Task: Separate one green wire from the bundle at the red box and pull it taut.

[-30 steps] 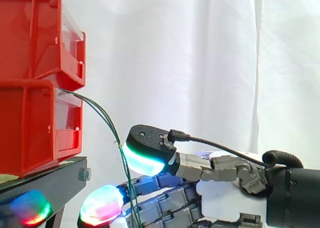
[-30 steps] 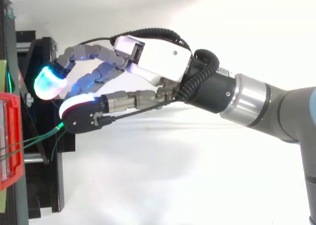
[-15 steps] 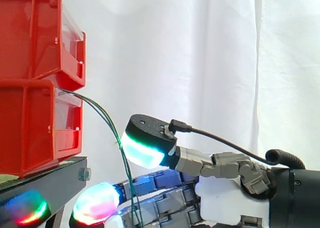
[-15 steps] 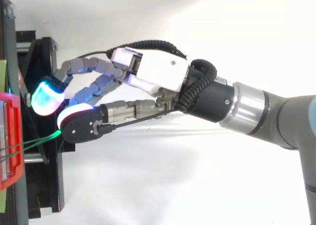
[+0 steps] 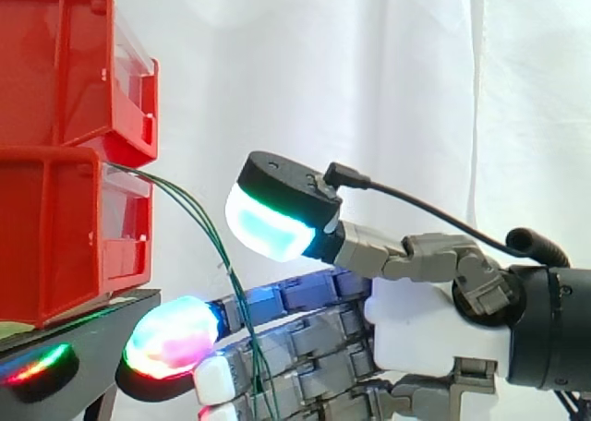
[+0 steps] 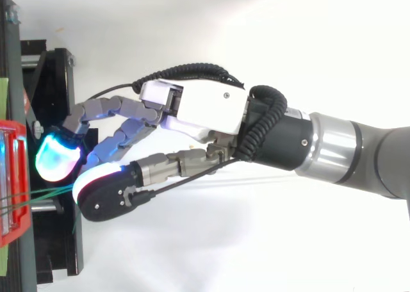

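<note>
A: Left first. What sat there?
B: Red box (image 5: 65, 236), the lower one of a stack, on a black stand (image 5: 102, 324). Green wires (image 5: 185, 205) left the red box's front face and drooped down to its right. At least two strands, close together.
A: Hand?
B: Hand (image 5: 425, 333) was right of the red box, open, fingers bent. The thumb (image 5: 268, 222) was raised well above the fingertips (image 5: 171, 338). It held nothing. The wires ran down through the gap between thumb and fingers. Couldn't tell if any pad touched them.
A: Step?
B: Singling out one strand, I'd judge, and nothing pinched yet. To do it well, slip a pad between the strands and close the thumb onto just one. Check the other falls free, then draw straight away from the red box. Go gently, so the strand neither slips out nor drags the red box.
A: Surroundings?
B: Plain white surface (image 6: 224, 253) right of the red box from above, white curtain (image 5: 397, 89) behind it.
</note>
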Robot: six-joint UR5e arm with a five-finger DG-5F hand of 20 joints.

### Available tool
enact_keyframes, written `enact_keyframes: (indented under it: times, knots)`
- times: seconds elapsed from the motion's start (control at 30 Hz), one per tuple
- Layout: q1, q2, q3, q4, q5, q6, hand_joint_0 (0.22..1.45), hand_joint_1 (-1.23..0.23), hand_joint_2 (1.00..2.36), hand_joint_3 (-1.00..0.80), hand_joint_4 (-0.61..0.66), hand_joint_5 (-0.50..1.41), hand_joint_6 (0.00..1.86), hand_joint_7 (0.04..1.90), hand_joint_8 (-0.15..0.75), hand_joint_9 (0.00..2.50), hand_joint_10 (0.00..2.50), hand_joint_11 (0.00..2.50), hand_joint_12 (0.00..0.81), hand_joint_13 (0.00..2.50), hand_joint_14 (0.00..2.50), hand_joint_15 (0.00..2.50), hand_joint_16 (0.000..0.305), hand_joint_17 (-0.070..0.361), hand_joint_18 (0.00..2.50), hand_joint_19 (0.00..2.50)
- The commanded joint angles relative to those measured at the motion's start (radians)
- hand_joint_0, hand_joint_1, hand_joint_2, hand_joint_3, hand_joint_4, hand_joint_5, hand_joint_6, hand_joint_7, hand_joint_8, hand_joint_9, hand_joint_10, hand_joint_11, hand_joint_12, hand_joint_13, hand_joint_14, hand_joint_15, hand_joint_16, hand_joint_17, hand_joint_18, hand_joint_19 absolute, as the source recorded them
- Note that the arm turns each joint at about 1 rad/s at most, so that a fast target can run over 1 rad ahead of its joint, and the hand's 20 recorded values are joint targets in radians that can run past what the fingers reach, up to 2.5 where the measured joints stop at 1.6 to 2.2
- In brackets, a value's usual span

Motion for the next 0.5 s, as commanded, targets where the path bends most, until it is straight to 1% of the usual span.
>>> enact_keyframes:
  times: [0.0, 0.07, 0.1, 0.17, 0.33, 0.47]
  knots:
    - [0.007, 0.02, -0.003, -0.048, 0.001, -0.006, 0.51, -0.5, 1.0, -0.5, 0.35, -0.15, 0.5, 0.9, 0.356, 0.93, 0.01, 0.54, 0.405, 0.94, 0.02, 0.5, 0.062, 0.139, 0.78, 0.4]
    - [0.008, 0.023, -0.004, -0.056, 0.001, -0.007, 0.51, -0.55, 1.0, -0.5, 0.35, -0.14, 0.5, 0.96, 0.356, 0.94, 0.02, 0.54, 0.399, 0.95, 0.02, 0.5, 0.061, 0.138, 0.79, 0.41]
    - [0.01, 0.023, -0.004, -0.059, 0.001, -0.006, 0.51, -0.55, 1.0, -0.5, 0.35, -0.14, 0.5, 0.96, 0.356, 0.94, 0.02, 0.54, 0.399, 0.95, 0.02, 0.5, 0.061, 0.138, 0.79, 0.41]
    - [0.013, 0.023, -0.004, -0.064, 0.003, -0.006, 0.53, -0.62, 1.0, -0.48, 0.31, -0.13, 0.5, 1.08, 0.347, 0.95, 0.02, 0.54, 0.392, 0.94, 0.02, 0.5, 0.06, 0.135, 0.79, 0.42]
    - [0.018, 0.023, -0.004, -0.064, 0.003, -0.006, 0.56, -0.66, 1.0, -0.44, 0.27, -0.12, 0.5, 1.18, 0.344, 0.94, 0.02, 0.57, 0.383, 0.94, 0.02, 0.51, 0.058, 0.131, 0.78, 0.42]
    - [0.024, 0.032, -0.003, -0.081, 0.004, -0.006, 0.57, -0.66, 1.01, -0.42, 0.24, -0.11, 0.5, 1.26, 0.339, 0.94, 0.01, 0.57, 0.377, 0.95, 0.02, 0.51, 0.057, 0.129, 0.78, 0.42]
